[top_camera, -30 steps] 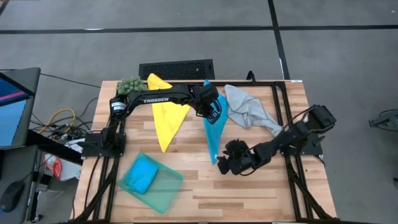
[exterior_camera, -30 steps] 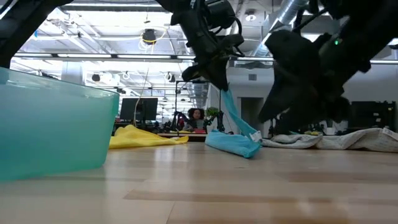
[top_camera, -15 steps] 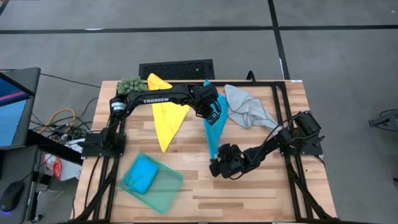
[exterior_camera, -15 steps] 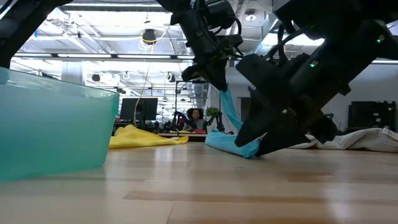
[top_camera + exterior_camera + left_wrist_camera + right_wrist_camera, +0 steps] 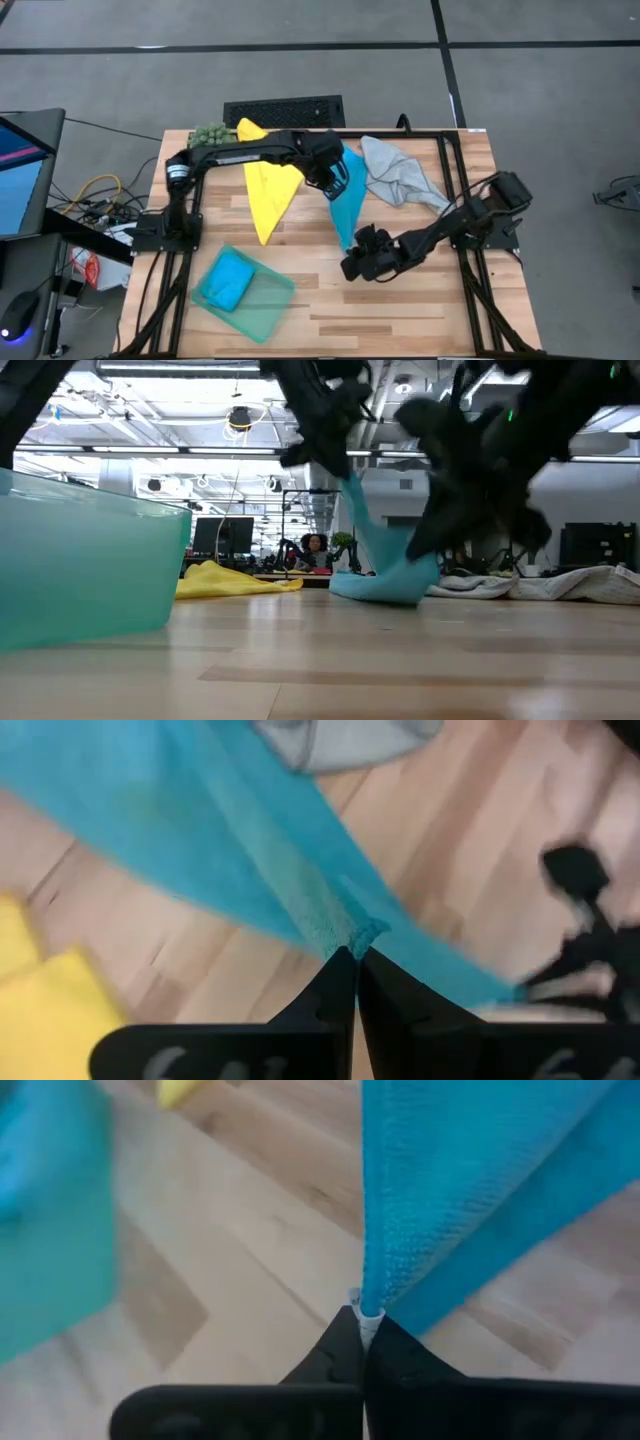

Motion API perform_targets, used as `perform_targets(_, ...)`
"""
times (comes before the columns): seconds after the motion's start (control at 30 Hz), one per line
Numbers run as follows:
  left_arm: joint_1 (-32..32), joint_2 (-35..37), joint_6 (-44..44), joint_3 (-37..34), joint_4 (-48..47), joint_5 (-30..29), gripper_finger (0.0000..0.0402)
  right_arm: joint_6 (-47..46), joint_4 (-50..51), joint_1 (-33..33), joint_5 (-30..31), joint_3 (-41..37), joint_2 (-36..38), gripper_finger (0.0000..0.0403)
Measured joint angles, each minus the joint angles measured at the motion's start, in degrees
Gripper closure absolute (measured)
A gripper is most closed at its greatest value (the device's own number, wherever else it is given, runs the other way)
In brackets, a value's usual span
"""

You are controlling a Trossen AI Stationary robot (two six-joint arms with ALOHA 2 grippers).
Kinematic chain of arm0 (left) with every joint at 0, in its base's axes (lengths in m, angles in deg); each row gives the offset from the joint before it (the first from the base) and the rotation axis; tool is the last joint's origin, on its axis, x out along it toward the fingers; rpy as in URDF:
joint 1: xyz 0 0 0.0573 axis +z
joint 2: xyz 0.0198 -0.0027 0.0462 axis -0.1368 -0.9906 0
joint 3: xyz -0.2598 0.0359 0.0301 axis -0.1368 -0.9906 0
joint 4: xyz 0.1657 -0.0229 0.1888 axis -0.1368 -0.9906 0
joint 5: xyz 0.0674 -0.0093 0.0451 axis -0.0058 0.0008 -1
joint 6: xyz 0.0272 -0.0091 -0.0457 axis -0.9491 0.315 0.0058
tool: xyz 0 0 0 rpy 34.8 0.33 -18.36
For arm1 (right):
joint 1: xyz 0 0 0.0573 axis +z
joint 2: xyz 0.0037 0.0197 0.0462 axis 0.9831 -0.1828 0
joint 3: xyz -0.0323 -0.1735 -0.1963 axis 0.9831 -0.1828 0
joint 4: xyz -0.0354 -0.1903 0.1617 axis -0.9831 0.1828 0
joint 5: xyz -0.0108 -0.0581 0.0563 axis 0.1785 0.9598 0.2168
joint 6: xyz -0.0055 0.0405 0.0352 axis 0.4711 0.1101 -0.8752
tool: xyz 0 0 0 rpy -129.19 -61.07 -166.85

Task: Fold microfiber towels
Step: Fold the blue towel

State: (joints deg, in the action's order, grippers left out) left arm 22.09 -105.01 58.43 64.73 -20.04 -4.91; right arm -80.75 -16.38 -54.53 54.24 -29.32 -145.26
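A bright blue towel (image 5: 345, 200) is stretched between both arms at the centre of the high view, lifted partly off the table (image 5: 420, 310). Its upper corner is pinched in the closed fingers of the left gripper (image 5: 334, 178), and its lower tip is clamped by the right gripper (image 5: 355, 262), also closed on the cloth, as both wrist views show. No fold is yet made in this towel; it is judged to be only taken up for spreading.

To its left a yellow towel (image 5: 268, 195) lies loose and unfolded, and to its right a light grey towel (image 5: 398, 180) lies crumpled. In the lower left a teal green tub stands, with a second blue towel (image 5: 230, 280) lying in it in a compact shape, possibly folded. Most of the folding appears left to do.
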Motion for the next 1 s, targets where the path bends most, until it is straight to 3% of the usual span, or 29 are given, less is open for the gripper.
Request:
perform_targets(0.27, -1.40, 12.50, 3.61, 0.00, -8.78, 0.39, 0.0400, 4.20, 14.29, 1.15, -4.05, 0.63, 21.24, 0.0397)
perform_targets(0.5, -7.16, 21.34, 15.78, 0.11, -6.46, -0.81, 0.0400, 11.16, 30.03, 0.57, -8.88, 10.92, 33.91, 0.0399)
perform_targets(0.77, -14.12, 23.35, 22.52, 0.04, -5.30, -8.70, 0.0400, 21.44, 56.82, -0.93, -11.30, 29.44, 31.68, 0.0400)
perform_targets(1.0, -10.82, 23.33, 20.64, 0.04, -2.38, -14.37, 0.0400, 36.40, 69.13, -8.60, -8.40, 36.77, 27.28, 0.0401)
